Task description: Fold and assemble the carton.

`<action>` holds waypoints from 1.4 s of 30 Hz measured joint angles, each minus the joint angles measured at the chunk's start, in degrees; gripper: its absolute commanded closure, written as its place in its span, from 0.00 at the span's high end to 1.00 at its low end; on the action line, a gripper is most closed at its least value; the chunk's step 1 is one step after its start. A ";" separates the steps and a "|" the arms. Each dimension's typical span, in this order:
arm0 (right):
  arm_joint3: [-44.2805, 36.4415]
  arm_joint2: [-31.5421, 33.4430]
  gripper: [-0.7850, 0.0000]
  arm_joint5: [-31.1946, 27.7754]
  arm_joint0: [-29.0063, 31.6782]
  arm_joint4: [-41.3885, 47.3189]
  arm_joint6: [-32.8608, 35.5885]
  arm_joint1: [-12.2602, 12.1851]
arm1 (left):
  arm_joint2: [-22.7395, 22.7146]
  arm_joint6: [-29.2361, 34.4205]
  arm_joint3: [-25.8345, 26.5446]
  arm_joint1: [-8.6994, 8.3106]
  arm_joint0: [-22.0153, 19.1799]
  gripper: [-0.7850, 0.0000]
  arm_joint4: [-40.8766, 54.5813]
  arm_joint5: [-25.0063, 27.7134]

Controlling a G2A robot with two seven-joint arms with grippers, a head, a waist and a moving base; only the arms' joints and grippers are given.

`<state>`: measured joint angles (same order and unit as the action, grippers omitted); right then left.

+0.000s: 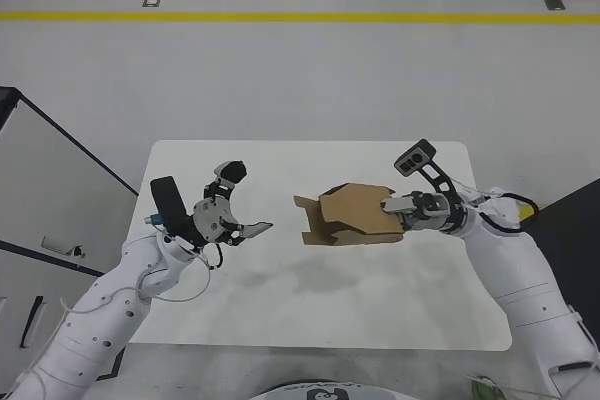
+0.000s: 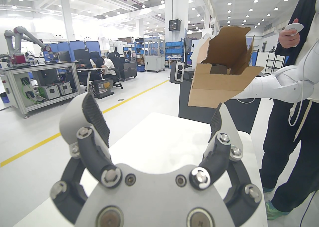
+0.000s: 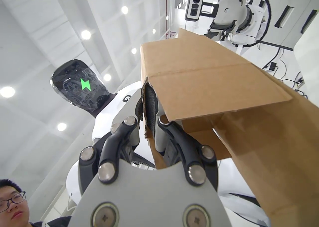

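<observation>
As the top view shows, we hold the carton (image 1: 355, 215) above the bench (image 1: 380, 310), right end effector (image 1: 392, 207) clamped on its wall. Left wrist: left end effector (image 2: 152, 103) spread, empty, facing the open mouth. Right wrist: grip confirmed; flap-folding probably follows, requiring the left's approach.

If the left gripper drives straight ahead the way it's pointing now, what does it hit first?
Most likely the carton, its lower open-end flap, held above the table by the right gripper. It sits straight ahead of the open left gripper; depth is hard to judge.
</observation>
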<state>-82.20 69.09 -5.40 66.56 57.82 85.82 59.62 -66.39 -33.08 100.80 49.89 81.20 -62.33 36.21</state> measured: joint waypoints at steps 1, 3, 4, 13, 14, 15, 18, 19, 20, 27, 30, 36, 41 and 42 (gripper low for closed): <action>-0.08 0.29 0.00 -0.07 0.27 -0.81 -0.31 -0.10 | -0.12 1.00 0.24 0.02 0.15 1.00 -0.02 -0.11; -0.02 1.02 0.00 -0.10 0.85 -2.31 -0.52 -0.31 | -0.72 3.27 0.55 0.00 0.66 1.00 0.33 0.01; 0.06 1.42 0.00 -0.14 1.13 -3.15 -0.65 -0.43 | -1.19 4.36 0.74 -0.04 0.97 1.00 0.59 0.25; 0.03 2.32 0.00 -0.26 1.94 -4.37 -0.84 -0.64 | -2.87 6.89 1.60 -0.11 2.28 0.00 1.67 1.30; 0.03 2.32 0.00 -0.26 1.94 -4.37 -0.84 -0.64 | -2.86 6.88 1.59 -0.11 2.28 0.00 1.66 1.30; 0.03 2.32 0.00 -0.26 1.94 -4.37 -0.84 -0.64 | -2.86 6.88 1.59 -0.11 2.27 0.00 1.66 1.30; 0.03 2.32 0.00 -0.26 1.94 -4.37 -0.84 -0.64 | -2.86 7.47 1.93 -0.07 2.30 0.00 1.87 1.09; 0.03 2.32 0.00 -0.26 1.94 -4.37 -0.84 -0.64 | -2.95 8.68 2.46 -0.06 2.30 0.00 2.14 0.82; 0.03 2.32 0.00 -0.26 1.94 -4.37 -0.84 -0.64 | -3.18 10.69 3.70 -0.05 2.21 0.00 2.76 0.72; 0.03 2.32 0.00 -0.26 1.94 -4.37 -0.84 -0.64 | -5.12 19.75 9.52 -0.16 1.54 0.00 3.99 0.21; 0.03 2.32 0.00 -0.26 1.94 -4.38 -0.84 -0.64 | -5.08 19.45 9.43 -0.16 1.56 0.00 4.22 0.42; -1.24 2.64 0.00 -0.87 2.88 -7.60 -4.45 -0.76 | -5.00 21.17 11.50 -0.03 1.45 0.00 3.49 2.26; -1.27 3.42 0.00 -1.65 3.52 -10.10 -5.88 -0.95 | -4.67 25.39 12.49 0.07 0.39 0.00 5.34 5.23; -1.17 3.48 0.00 -1.77 3.58 -10.38 -6.02 -0.97 | -4.51 26.60 12.81 0.11 0.06 0.00 5.59 5.27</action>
<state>-83.37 72.58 -7.16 70.14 47.45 79.80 58.65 -70.89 -6.48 113.61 50.00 81.26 -56.74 41.48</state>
